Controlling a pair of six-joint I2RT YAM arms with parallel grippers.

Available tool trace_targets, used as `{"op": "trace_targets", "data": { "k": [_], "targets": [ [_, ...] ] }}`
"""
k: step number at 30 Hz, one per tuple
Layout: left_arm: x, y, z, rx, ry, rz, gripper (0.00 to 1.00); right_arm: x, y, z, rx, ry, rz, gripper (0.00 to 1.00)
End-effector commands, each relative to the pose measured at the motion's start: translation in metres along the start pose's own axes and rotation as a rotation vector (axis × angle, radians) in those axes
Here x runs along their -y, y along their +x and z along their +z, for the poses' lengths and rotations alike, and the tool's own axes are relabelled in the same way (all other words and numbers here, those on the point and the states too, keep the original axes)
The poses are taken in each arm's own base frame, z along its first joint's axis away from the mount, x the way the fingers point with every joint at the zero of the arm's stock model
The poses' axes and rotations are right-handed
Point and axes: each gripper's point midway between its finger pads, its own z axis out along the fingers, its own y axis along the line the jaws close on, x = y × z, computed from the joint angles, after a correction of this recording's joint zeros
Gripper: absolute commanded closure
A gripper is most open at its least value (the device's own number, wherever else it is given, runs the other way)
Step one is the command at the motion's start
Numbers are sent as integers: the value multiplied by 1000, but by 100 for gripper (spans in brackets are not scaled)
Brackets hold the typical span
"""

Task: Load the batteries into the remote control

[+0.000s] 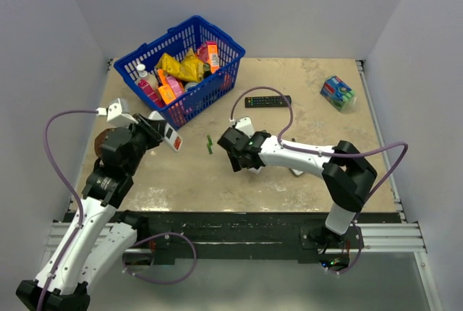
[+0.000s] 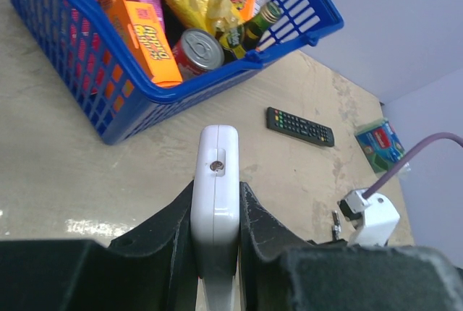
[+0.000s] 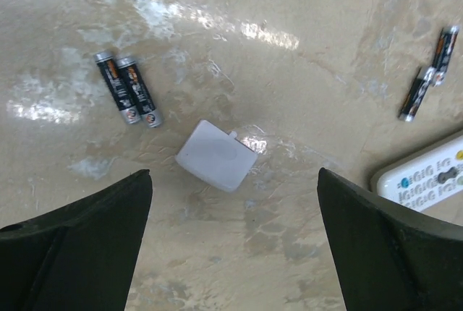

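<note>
In the top view the left gripper [image 1: 160, 131] holds the remote [image 1: 172, 139] clear of the table. Its red-panelled face is turned up to the camera. Its long axis runs on a diagonal, one end toward the basket [image 1: 217, 88] and the other toward a green battery [image 1: 210, 145] lying beyond the fingertips. The right gripper [image 1: 235, 158] hangs low over the table past that battery, with a black remote [image 1: 268, 100] farther out. In the left wrist view the fingers [image 2: 173, 224] are pressed against the two broad faces of the remote [image 2: 215, 152], which is seen edge-on. It sticks straight out ahead of them, its free end pointing at the basket wall [image 2: 130, 108], with a small round hole in a notch near that end. The battery bay itself cannot be seen here. In the right wrist view the right gripper [image 3: 235, 177] is spread wide and holds nothing. A small white lid [image 3: 215, 155], probably the bay cover, lies directly below the gap. Two black batteries [image 3: 129, 88] lie touching side by side beyond the left finger [image 3: 72, 246]. Two more [image 3: 427, 72] lie almost end to end beyond the right finger, near a second white remote [image 3: 423, 173]. Closing here would likely take the lid rather than a cell. Reaching for the touching pair may catch both cells or roll one away. A push into the bay could pivot or slide the remote in its pinch, since only its rear portion is clamped. Polarity could also be misjudged.
</note>
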Motion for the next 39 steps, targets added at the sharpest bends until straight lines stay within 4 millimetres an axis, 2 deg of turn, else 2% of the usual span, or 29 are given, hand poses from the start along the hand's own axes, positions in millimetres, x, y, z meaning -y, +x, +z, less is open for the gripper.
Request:
{"op": "trace_targets", "data": {
  "k": [1, 7, 12, 22, 27, 39],
  "targets": [
    [26, 2, 7, -16, 142, 8, 100, 12, 11, 3, -60, 10, 261, 4],
    [29, 14, 12, -57, 170, 5, 100, 11, -4, 6, -49, 3, 481, 8],
    [31, 22, 13, -74, 196, -8, 100, 11, 5, 17, -99, 34, 586, 18],
    [32, 27, 10, -76, 207, 16, 100, -3, 22, 24, -188, 10, 585, 21],
    [31, 28, 10, -77, 210, 18, 100, -4, 33, 32, -227, 13, 575, 21],
    [31, 31, 12, -90, 203, 16, 100, -7, 44, 43, -269, -8, 598, 25]
  ]
}}
